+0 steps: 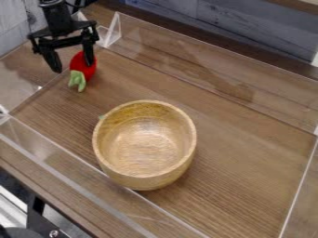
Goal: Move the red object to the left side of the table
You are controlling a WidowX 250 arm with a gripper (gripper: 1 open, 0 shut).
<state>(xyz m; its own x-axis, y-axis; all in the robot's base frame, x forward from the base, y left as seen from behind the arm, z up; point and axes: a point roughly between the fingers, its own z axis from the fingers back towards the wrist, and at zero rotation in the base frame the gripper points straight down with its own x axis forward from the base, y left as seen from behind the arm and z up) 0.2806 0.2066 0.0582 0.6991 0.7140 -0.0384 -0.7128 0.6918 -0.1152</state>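
The red object [82,65], a small bright-red soft toy with a light green stem [77,82], lies on the brown wood-grain table [236,139] near its far left corner. My gripper [67,46] hangs just above it, pointing down, its black fingers [52,58] spread wide with nothing between them. The toy rests on the tabletop, below and slightly right of the fingertips, with no finger on it.
A round light wooden bowl [145,142] stands in the middle of the table, nearer the front. Clear acrylic walls [74,172] edge the tabletop. A grey panelled wall runs behind.
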